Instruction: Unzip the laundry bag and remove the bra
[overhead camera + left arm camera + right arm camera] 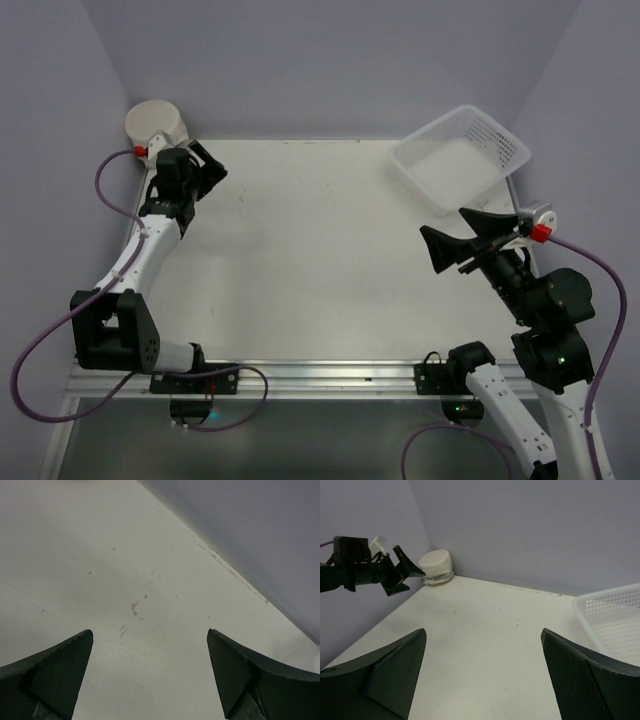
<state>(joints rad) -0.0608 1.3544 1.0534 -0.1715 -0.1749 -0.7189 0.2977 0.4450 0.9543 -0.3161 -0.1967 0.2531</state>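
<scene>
The laundry bag [157,122], a round white puck-shaped case, stands in the far left corner against the wall; it also shows in the right wrist view [436,565], where a grey band shows at its base. The bra is hidden. My left gripper [212,167] is open and empty just right of and nearer than the bag, apart from it; only bare table lies between its fingers in the left wrist view [150,632]. It also shows in the right wrist view [409,580]. My right gripper [443,228] is open and empty over the table's right side [483,630].
A white perforated plastic basket [462,160] sits tilted at the far right corner; it also shows in the right wrist view [615,625]. The white table [320,250] is walled by purple panels at the back and both sides.
</scene>
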